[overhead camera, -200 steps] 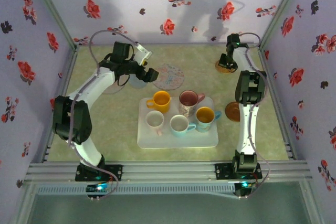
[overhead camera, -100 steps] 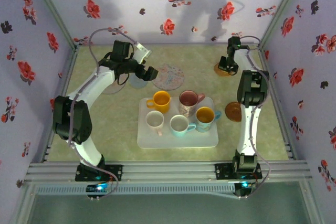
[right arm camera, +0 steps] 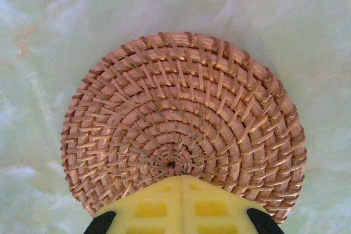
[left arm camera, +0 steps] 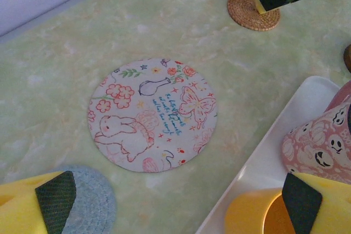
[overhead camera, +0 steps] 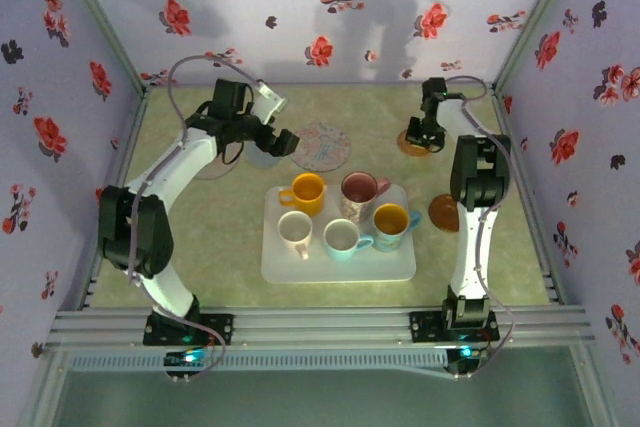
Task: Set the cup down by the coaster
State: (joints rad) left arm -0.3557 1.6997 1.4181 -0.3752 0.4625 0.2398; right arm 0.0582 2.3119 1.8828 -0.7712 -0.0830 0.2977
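Observation:
Several cups stand on a white tray (overhead camera: 400, 265): a yellow cup (overhead camera: 305, 190), a pink patterned cup (overhead camera: 358, 190) and others. My left gripper (overhead camera: 285, 142) hangs open over the table, between a blue-grey coaster (left arm camera: 93, 201) and the tray's corner, holding nothing (left arm camera: 178, 201). The bunny-print coaster (left arm camera: 153, 114) lies just ahead of it, and the yellow cup (left arm camera: 252, 212) sits by its right finger. My right gripper (right arm camera: 181, 190) is shut, its tips resting on a round wicker coaster (right arm camera: 181, 113) at the back right (overhead camera: 410, 143).
A second brown coaster (overhead camera: 442, 211) lies right of the tray, close to the right arm. A faint round mat (overhead camera: 208, 165) lies under the left arm. Flowered walls close in the back and both sides.
The right gripper has slid left and slightly nearer, and the wicker coaster has moved with it. The left arm has barely moved.

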